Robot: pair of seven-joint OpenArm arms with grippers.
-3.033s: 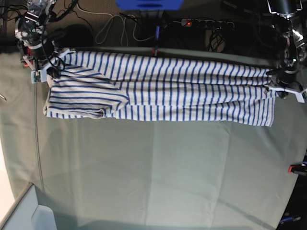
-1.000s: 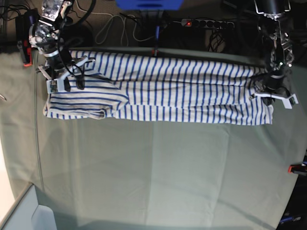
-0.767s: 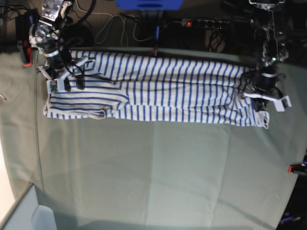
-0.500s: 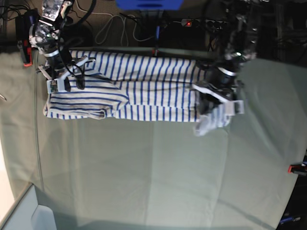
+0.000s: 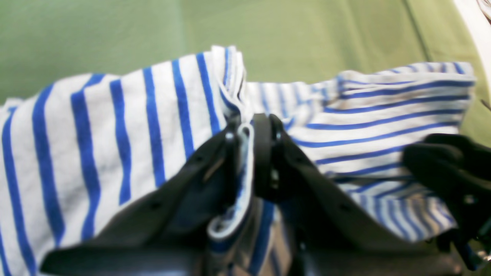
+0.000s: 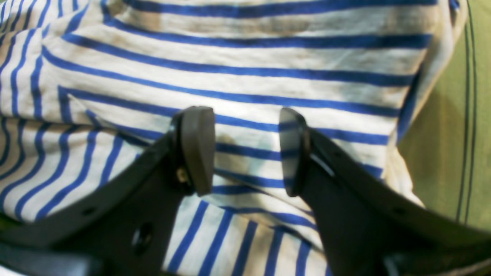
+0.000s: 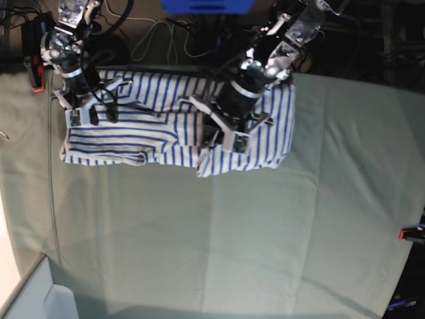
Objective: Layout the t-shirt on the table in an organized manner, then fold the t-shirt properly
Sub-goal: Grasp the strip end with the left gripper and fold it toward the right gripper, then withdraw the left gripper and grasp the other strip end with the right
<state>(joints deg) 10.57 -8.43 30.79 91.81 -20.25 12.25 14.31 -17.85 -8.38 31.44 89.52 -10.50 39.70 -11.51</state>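
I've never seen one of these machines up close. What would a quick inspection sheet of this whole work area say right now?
Surface: table covered in pale grey-green cloth, faintly creased.
Job's things: striped t-shirt lies along the far edge, one end doubled back over the middle.
Clutter: red clips at the table's edges.
Grippers: left gripper shut on a fold of the shirt; right gripper open, its pads apart above the shirt's other end.
Cables: loose cords and a power strip behind the table.
Surroundings: blue object at the back; dark floor beyond.
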